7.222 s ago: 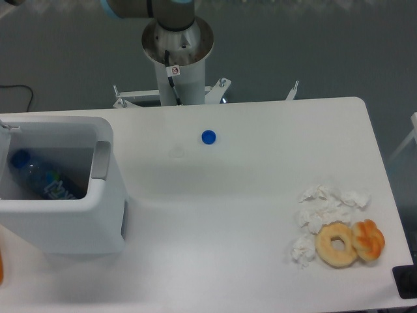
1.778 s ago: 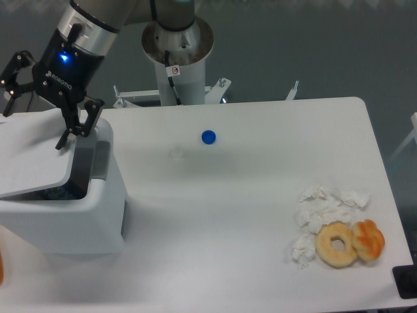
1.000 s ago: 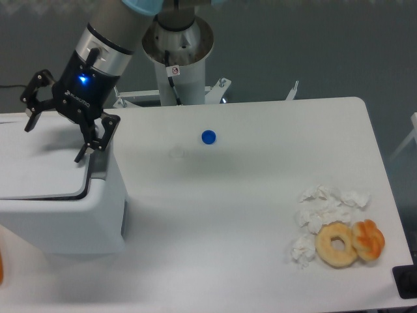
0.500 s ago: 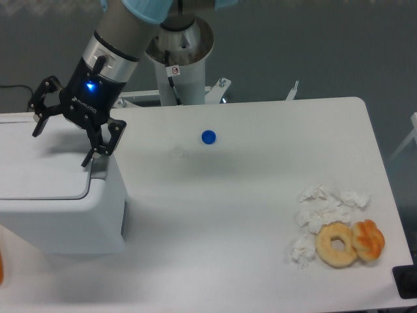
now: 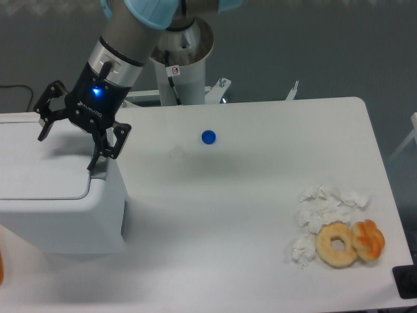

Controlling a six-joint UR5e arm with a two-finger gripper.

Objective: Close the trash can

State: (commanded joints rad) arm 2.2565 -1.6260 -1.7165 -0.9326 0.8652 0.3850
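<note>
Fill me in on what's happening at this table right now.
A single robot arm is working on the trash can at the table's left end. Its lid lies flat on top, so the can looks closed. The hand hovers over the lid, open and holding nothing. A blue cap, tissues and two pastries lie untouched.

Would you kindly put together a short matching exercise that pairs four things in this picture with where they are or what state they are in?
Things:
1. trash can
2. gripper
3. blue bottle cap
4. doughnut

Places or states:
A. alone near the table's middle, toward the back
B. at the left, lid down flat
C. near the right front corner, beside crumpled tissues
D. open, above the lid

Pairs: 1-B, 2-D, 3-A, 4-C
</note>
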